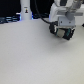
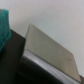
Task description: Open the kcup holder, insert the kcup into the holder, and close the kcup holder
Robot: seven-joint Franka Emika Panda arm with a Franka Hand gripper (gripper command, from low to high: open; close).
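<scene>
The Franka arm (image 1: 64, 12) comes in from about one o'clock of the exterior view and hangs low over the pale table (image 1: 35, 57), its white wrist housing ending in a gripper at roughly two o'clock of the frame. The gripper's teal fingertips show, but the blur is too heavy to make out the kcup, and I cannot tell whether the jaws stand wide, narrow, or clamped on anything. At about eleven o'clock of the exterior view, well apart from the gripper, a tall white bottle-like object (image 1: 25, 10) stands upright against the dark background at the table's far edge. The black kcup holder cannot be made out in the exterior view. In the wrist view a flat grey slab (image 2: 47, 50) with a dark rounded edge lies tilted across the middle, a black surface (image 2: 12, 60) beside it and a teal patch (image 2: 4, 25) in one corner; whether the dark part belongs to the kcup holder is unclear, and the kcup itself is not clearly seen there.
</scene>
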